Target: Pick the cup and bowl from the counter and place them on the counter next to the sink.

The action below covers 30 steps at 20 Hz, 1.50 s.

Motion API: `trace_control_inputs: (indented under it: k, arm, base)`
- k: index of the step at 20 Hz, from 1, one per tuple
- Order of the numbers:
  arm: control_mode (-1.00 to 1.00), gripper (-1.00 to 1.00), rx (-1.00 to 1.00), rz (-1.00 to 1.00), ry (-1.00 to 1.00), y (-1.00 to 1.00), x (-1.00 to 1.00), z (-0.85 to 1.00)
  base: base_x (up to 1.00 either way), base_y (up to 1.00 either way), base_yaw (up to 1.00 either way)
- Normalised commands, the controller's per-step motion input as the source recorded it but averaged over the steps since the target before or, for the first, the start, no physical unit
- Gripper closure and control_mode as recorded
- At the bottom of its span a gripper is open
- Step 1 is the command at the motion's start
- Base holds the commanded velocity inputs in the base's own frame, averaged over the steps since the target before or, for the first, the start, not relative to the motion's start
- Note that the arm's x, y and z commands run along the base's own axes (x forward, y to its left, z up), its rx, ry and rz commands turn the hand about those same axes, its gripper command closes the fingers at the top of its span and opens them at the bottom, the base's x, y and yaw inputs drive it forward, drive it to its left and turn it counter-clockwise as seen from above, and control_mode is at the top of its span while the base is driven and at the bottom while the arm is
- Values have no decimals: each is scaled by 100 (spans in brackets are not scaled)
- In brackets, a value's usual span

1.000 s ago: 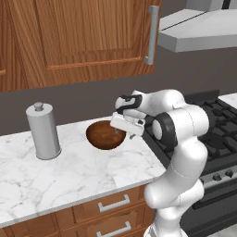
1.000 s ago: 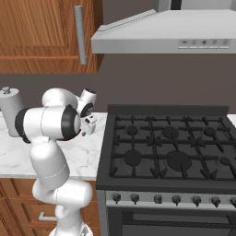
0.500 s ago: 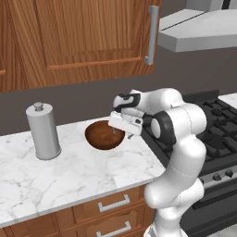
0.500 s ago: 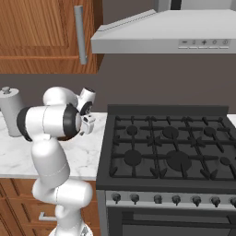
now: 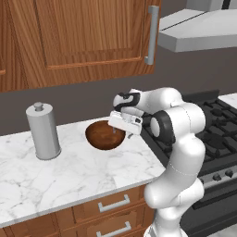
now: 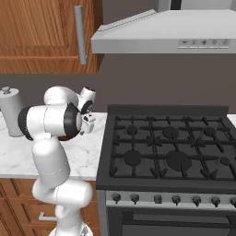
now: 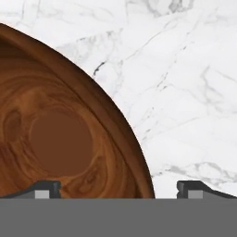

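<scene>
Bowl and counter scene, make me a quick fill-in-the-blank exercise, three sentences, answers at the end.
1. The bowl rests on the white marble ____.
2. In the hand view, the gripper has its jaws ____, one fingertip over the bowl's inside and one over the marble.
3. The grey canister stands to the ____ of the bowl in the left base view.

Answers: counter; open; left
</scene>
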Motion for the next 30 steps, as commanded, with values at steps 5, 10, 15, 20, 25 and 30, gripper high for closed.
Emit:
trace_control_inputs:
  k: [5,10,15,20,25,30]
  arm:
    - [-100,-100,0,0,0,0,0,0]
    - [-100,100,0,0,0,0,0,0]
    - [-100,100,0,0,0,0,0,0]
    - [-100,100,0,0,0,0,-1,0]
    - [-100,100,2,-8,-1,-35,-39,9]
    - [-100,100,7,-8,-4,-46,-56,11]
  base:
    - [0,0,0]
    - [0,0,0]
    - [0,0,0]
    - [0,0,0]
    - [0,0,0]
    - [0,0,0]
